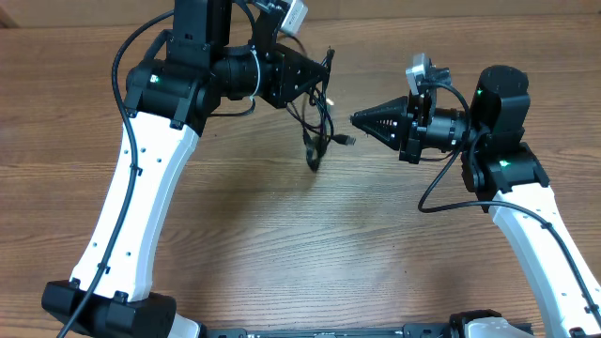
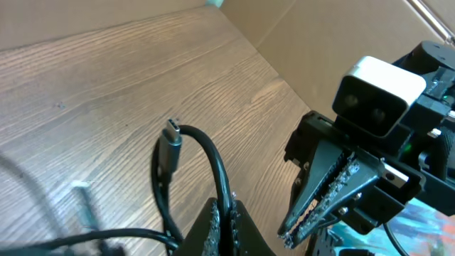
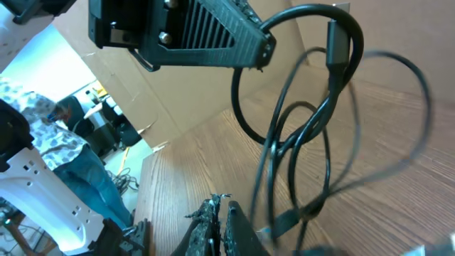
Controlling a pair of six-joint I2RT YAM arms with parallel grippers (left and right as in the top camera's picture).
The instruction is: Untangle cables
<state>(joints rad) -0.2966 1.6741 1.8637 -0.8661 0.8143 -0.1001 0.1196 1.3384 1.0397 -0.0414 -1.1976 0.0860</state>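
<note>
Cables (image 2: 217, 171) — left stretch blurred, cropped

Matt wood-grain table (image 1: 282, 244); glossy black plastic-sheathed cables (image 1: 314, 155)

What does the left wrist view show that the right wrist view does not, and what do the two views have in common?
Only the left wrist view: the right claw seen from the front, shut and empty, with a white camera above it, and one cable plug close up.
Only the right wrist view: the left claw from outside, shut on the cables, whose crossed loops hang below it, and a person in the background.
Both: the cables, the wooden table and a cardboard wall.
</note>
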